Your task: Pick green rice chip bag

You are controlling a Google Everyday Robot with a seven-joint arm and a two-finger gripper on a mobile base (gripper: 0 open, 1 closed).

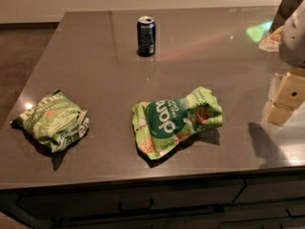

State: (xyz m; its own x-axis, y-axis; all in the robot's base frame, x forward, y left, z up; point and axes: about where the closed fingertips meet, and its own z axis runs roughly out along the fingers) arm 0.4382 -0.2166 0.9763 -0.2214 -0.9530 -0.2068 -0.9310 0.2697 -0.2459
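Observation:
The green rice chip bag [175, 119] lies crumpled on its side near the front middle of the grey countertop [95, 56]. It is bright light green with a dark-green circle, large white letters and pictures of round chips. My gripper [285, 99], with pale yellow parts, hangs at the right edge of the view, well above the counter. It is to the right of the bag, clear of it and holding nothing.
A duller olive-green squarish bag [52, 119] lies at the front left. A dark soda can [146, 36] stands upright at the back middle. The counter's front edge runs just below both bags, with drawers [136, 204] underneath. The robot's white arm [295, 32] fills the upper right.

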